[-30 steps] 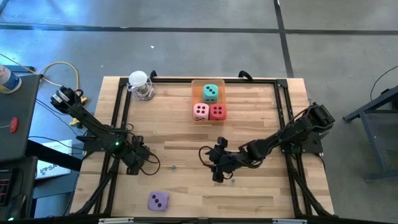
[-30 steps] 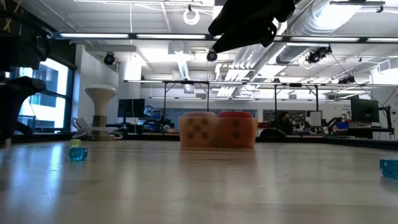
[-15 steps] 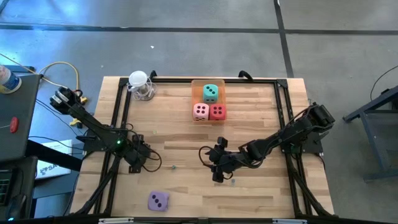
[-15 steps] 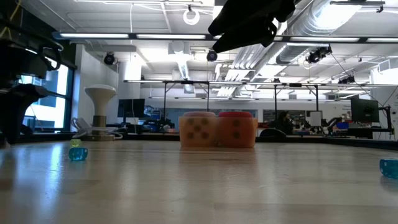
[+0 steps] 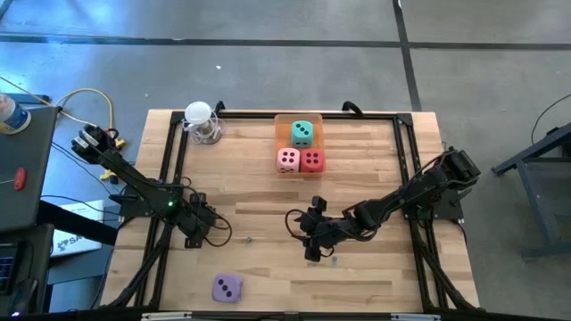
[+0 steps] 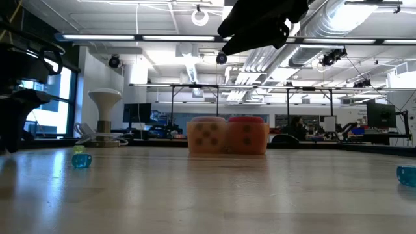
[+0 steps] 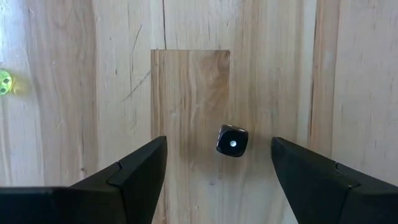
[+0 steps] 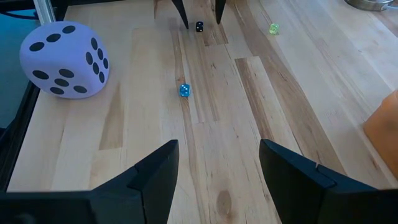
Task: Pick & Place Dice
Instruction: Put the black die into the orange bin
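Three dice stand together in an orange bin at the table's far middle: a teal one [image 5: 302, 133], with a pink one [image 5: 287, 160] and a red one [image 5: 311, 160] side by side in front of it. The purple die [image 5: 227, 287] [image 8: 62, 59] rests alone near the front edge. My left gripper [image 7: 217, 155] [image 5: 212, 235] points down, open, low over the table's left part. A tiny black die [image 7: 232, 140] lies between its fingers, untouched. My right gripper [image 8: 217, 165] [image 5: 301, 236] hangs open over the table's middle with nothing between its fingers.
Small dice lie scattered on the wood: a blue one [image 8: 184, 90], a green one [image 8: 273, 28] and another blue one [image 5: 335, 259] under my right arm. A white mushroom-shaped object [image 5: 200, 120] stands at the far left. A black frame [image 5: 406, 152] runs along the table's edges.
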`<act>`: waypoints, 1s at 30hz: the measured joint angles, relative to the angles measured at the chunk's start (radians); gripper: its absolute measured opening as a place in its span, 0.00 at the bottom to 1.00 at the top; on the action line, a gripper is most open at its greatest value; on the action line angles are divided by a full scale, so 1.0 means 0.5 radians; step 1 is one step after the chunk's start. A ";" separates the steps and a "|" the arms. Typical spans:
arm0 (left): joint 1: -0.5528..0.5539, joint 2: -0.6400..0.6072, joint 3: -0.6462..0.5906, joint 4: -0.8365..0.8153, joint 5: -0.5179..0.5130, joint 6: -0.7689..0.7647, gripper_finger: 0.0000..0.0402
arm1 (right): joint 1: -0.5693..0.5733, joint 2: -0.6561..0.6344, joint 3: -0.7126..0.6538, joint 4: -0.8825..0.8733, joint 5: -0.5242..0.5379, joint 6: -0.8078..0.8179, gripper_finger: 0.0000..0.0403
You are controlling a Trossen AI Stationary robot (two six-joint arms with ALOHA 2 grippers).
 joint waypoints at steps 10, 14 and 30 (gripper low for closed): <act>0.000 0.010 0.000 0.001 0.000 0.001 0.51 | 0.000 0.000 0.000 0.000 0.000 0.000 0.53; -0.001 0.094 0.004 0.021 0.000 0.004 0.45 | 0.000 0.000 0.000 0.000 0.000 0.000 0.53; -0.002 0.239 0.009 0.094 0.040 0.005 0.31 | 0.000 0.000 0.000 0.000 0.001 -0.001 0.53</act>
